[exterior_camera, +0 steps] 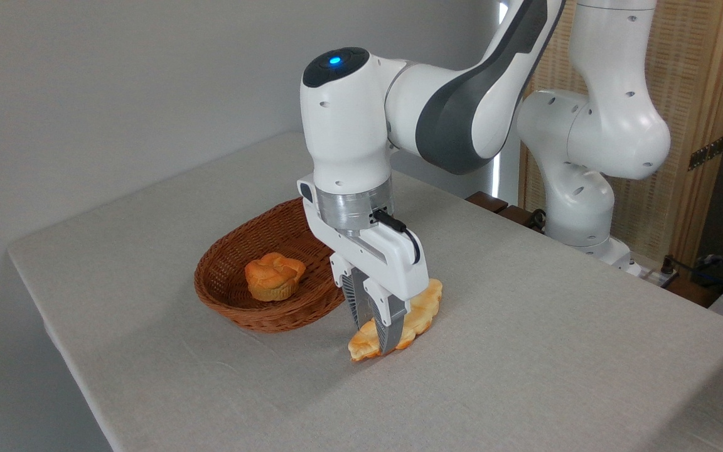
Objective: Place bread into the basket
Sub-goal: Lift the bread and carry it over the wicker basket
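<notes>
Nearest the camera lies a wide stretch of the table (524, 376), covered in pale grey cloth. A little farther in, the bread (421, 311) lies flat on that cloth, long and golden with browned scalloped edges, its near tip pointing toward the camera and its far end angled away to the right. It sits outside the basket (230, 301), just beside the right part of the basket's near rim.

The pincer (374, 329) is down over the near half of the bread. Its ribbed grey fingers (390, 326) stand on either side of the bread, closed in to about the bread's width and touching it. Whether they are pressing firmly on it cannot be told. The bread appears to rest on the cloth.

Behind and to the left, the oval wicker basket rests on the table, with a small round orange bun (273, 276) inside it near the front. Farther back, the white arm (449, 107) bends up to its base at the far right edge of the table.
</notes>
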You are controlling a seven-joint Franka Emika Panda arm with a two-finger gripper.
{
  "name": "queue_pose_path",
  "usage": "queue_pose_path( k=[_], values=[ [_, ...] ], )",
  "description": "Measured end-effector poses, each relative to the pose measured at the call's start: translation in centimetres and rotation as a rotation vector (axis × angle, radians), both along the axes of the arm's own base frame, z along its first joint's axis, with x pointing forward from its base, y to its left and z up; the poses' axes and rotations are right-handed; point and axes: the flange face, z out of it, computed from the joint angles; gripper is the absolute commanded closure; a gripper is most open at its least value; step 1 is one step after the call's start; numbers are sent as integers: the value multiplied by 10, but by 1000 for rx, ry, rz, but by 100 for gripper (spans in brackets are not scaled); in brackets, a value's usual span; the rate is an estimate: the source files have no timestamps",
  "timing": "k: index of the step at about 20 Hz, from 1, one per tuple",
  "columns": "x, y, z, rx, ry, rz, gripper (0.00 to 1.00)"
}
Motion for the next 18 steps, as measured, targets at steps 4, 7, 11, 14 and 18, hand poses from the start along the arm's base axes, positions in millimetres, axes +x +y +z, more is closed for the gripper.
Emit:
queue_pose_path(
  k=[4,7,11,14,18],
  values=[
    [0,9,7,-3,-14,17,64],
    [0,14,15,-5,-33,29,64],
    [4,19,31,-24,-65,50,64],
    [6,22,45,-42,-75,65,64],
    [8,28,67,-76,-90,93,63]
  ],
)
